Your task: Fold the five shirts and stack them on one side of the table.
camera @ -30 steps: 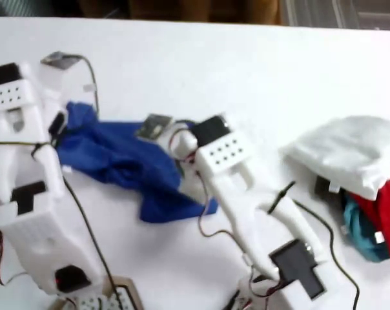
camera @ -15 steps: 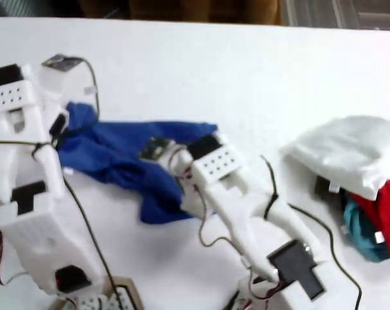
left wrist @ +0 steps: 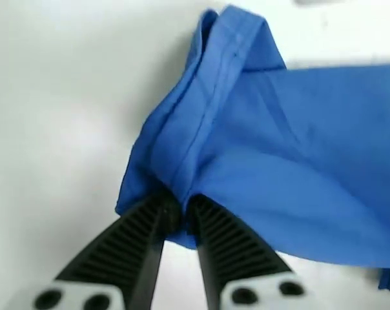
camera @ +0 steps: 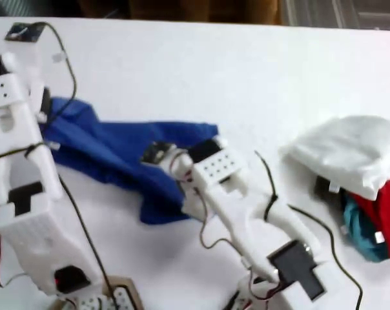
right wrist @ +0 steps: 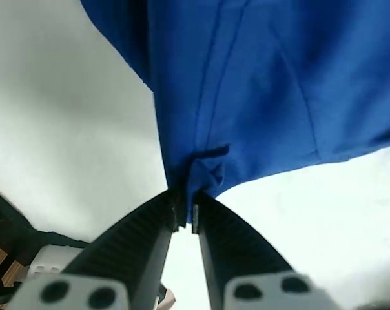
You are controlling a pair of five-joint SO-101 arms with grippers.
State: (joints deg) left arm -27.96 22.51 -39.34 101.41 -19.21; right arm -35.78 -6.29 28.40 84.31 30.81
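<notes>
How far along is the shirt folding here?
Looks done: at one side of the table, a white shirt lies on top of a red shirt and a teal shirt. In hand: the blue shirt, unfolded, pinched by the left gripper and right gripper. Left: fold it and stack it there.

Rumpled blue shirt (camera: 117, 155) on table (camera: 246, 64)

The blue shirt (camera: 117, 152) is plain; the left gripper (left wrist: 181, 212) and right gripper (right wrist: 184, 212) on it are black, ribbed; the table (camera: 246, 77) beneath them is white; beyond the right gripper, a white shirt (camera: 353, 152) lies over a red shirt (camera: 389, 219) and a teal shirt (camera: 359, 231).
</notes>
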